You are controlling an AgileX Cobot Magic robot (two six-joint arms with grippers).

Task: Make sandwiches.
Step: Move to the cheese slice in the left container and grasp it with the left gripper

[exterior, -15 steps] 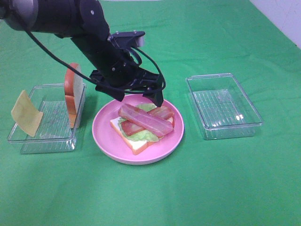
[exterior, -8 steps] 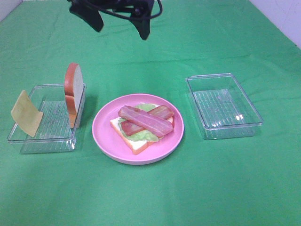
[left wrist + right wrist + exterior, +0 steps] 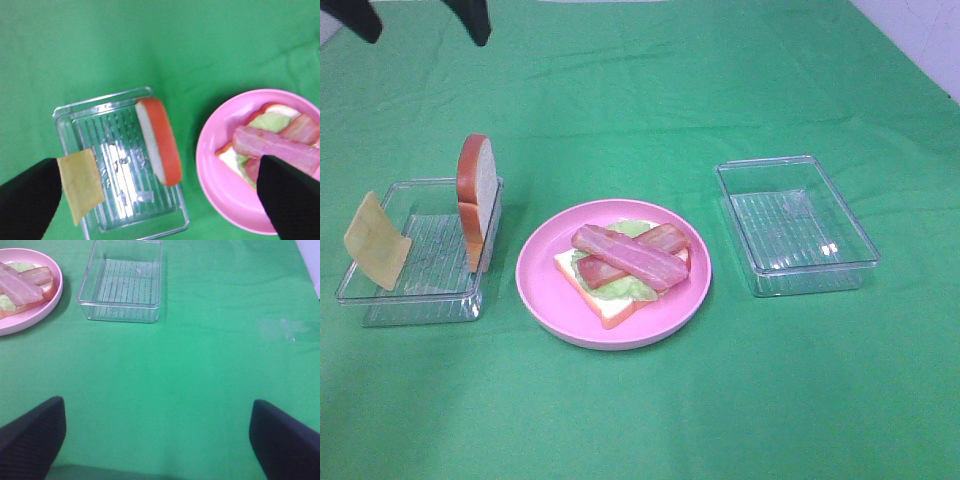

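On the pink plate (image 3: pixel 535 280) lies a bread slice (image 3: pixel 610 305) with lettuce (image 3: pixel 625 288) and two crossed bacon strips (image 3: pixel 630 255) on top. The second bread slice (image 3: pixel 475 195) stands on edge in the left clear tray (image 3: pixel 410 300), and the yellow cheese square (image 3: pixel 375 250) leans at that tray's left end. My left gripper (image 3: pixel 420 35) is open and empty, high at the far left, over the tray in the left wrist view (image 3: pixel 157 165); cheese (image 3: pixel 80 185) and bread (image 3: pixel 160 142) show below. My right gripper (image 3: pixel 156 402) is open and empty over bare cloth.
A second clear tray (image 3: pixel 795 225) stands to the right of the plate with nothing in it; it also shows in the right wrist view (image 3: pixel 125 280). Green cloth covers the whole table. A pale wall edge shows at the top right corner.
My left gripper has risen from just above the plate and swung to the far back left, staying open. The bacon strips stay on the sandwich.
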